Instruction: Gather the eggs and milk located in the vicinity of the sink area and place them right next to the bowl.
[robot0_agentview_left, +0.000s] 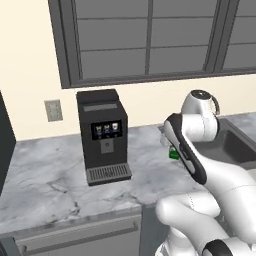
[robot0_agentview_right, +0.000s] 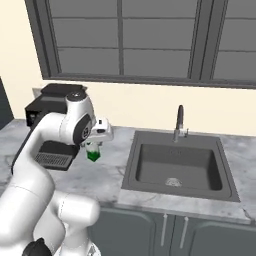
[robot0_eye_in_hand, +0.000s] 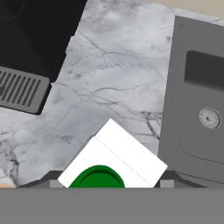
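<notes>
The milk (robot0_agentview_right: 92, 153) is a small carton, white on top and green below, just left of the sink (robot0_agentview_right: 131, 167). My gripper (robot0_agentview_right: 94, 144) comes down on it from above, jaws shut on its sides. In the hand view the carton's white top and green cap (robot0_eye_in_hand: 109, 168) sit between my two dark fingertips (robot0_eye_in_hand: 53, 183). From the left base view only the milk's green bottom (robot0_agentview_left: 173, 154) peeks out behind my forearm. The eggs and the bowl are out of view.
A black coffee machine (robot0_agentview_left: 102, 135) with a drip tray (robot0_eye_in_hand: 19, 89) stands on the marble counter (robot0_agentview_left: 55, 175) left of the milk. The faucet (robot0_agentview_right: 179, 122) rises behind the sink basin. A window runs along the back wall, with cabinet doors below the counter edge.
</notes>
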